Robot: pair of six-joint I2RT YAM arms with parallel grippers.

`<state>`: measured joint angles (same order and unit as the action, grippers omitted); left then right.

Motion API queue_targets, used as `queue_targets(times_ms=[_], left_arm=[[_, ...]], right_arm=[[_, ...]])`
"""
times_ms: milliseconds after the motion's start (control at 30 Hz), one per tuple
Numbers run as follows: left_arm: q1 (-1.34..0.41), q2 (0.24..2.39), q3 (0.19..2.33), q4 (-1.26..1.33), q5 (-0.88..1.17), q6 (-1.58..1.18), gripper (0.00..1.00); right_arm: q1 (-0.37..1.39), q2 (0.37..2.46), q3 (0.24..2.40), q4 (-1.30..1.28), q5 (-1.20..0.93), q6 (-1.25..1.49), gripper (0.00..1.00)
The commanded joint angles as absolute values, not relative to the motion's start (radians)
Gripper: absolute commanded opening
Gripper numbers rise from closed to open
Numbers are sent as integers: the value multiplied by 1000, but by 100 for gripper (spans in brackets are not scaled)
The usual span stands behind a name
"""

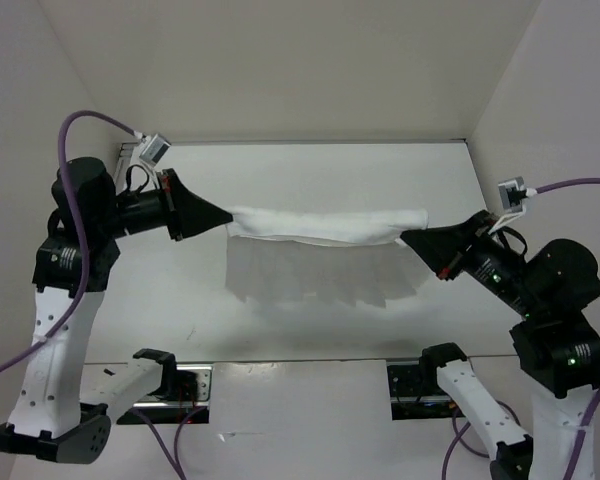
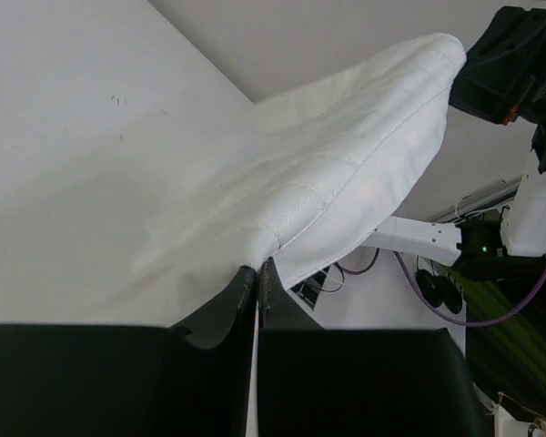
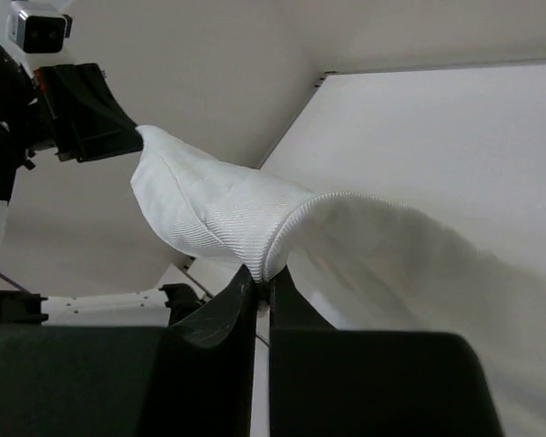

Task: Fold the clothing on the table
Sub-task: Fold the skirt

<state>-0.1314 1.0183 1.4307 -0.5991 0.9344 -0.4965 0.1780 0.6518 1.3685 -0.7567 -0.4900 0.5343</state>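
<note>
**Clothing strung between my two hands**

My left hand (image 1: 223,217) is clamped on one end of the white clothing (image 1: 325,224) and my right hand (image 1: 406,237) on the other end. Each pinches a bunched fold of fabric between closed fingers. The garment spans the gap between them as a slightly sagging band, raised above the worktop (image 1: 310,170) — looser cloth droops beneath the line from hand to hand. Whether that hanging edge touches the worktop, I cannot tell.
</note>
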Motion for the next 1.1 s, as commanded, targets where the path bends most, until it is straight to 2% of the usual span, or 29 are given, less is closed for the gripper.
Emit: queue_targets(times_ms=[0, 167, 267, 433, 500, 600, 700, 767, 800, 900, 933, 967, 1000, 1067], left_arm=[[-120, 1022, 1427, -541, 924, -532, 0], [-120, 1213, 1342, -591, 760, -508, 0], [-120, 1378, 1315, -551, 723, -508, 0], [-110, 1671, 1507, -552, 689, -477, 0], [-97, 1738, 1693, -593, 698, -468, 0], [-72, 1825, 1951, -655, 698, -468, 0], [-40, 1848, 2107, -679, 707, -477, 0], [-15, 1848, 2120, -680, 721, -488, 0], [-15, 1821, 2108, -680, 721, -488, 0], [-15, 1732, 1891, -625, 721, -488, 0], [-27, 1703, 1803, -599, 721, -488, 0], [-40, 1680, 1629, -559, 701, -488, 0], [-40, 1642, 1546, -543, 701, -498, 0], [-49, 1612, 1389, -505, 701, -511, 0]], right_arm=[[198, 704, 1321, -723, -551, 572, 0], [229, 836, 1094, -571, -569, 620, 0], [181, 1001, 1066, -522, -609, 582, 0], [117, 1348, 1259, -540, -600, 451, 0], [85, 1438, 1408, -540, -600, 442, 0], [51, 1477, 1575, -531, -600, 442, 0], [40, 1477, 1672, -509, -580, 431, 0], [40, 1464, 1683, -500, -568, 419, 0], [40, 1454, 1666, -500, -580, 419, 0], [40, 1424, 1544, -500, -612, 428, 0], [49, 1410, 1435, -500, -621, 445, 0], [49, 1381, 1375, -500, -633, 454, 0], [66, 1368, 1253, -514, -634, 471, 0], [107, 1335, 1140, -563, -634, 483, 0]])
